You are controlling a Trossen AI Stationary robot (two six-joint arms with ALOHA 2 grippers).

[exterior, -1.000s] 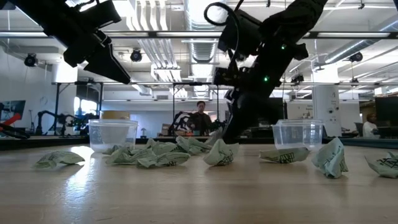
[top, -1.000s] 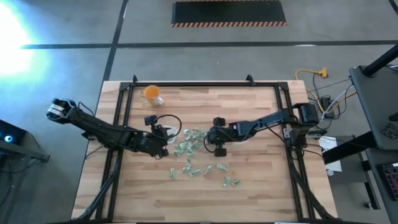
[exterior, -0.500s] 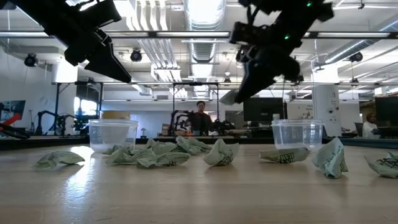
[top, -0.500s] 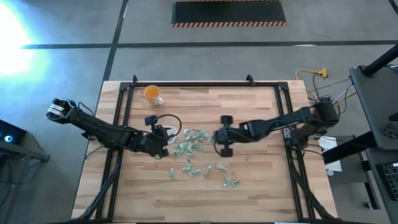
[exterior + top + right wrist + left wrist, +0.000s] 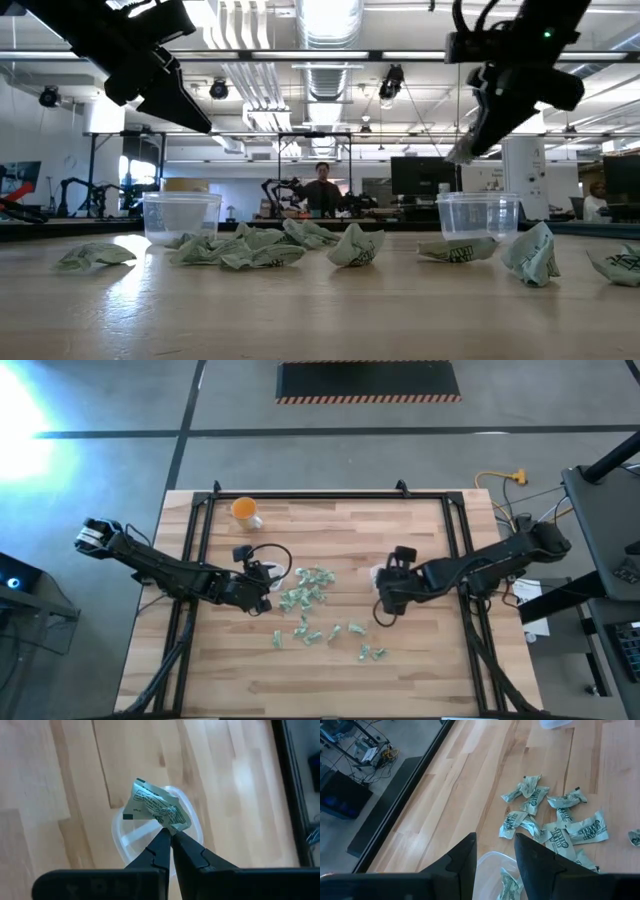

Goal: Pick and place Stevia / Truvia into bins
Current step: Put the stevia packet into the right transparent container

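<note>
Your right gripper (image 5: 170,834) pinches a sachet (image 5: 154,810) directly above the right bin (image 5: 192,832) (left gripper (image 5: 495,852) spread over its own bin).

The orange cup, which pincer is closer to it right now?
Left. The left pincer hangs over the left bin, a short way from the cup. The right pincer, shut on a sachet, is above the right bin, much farther away.
</note>
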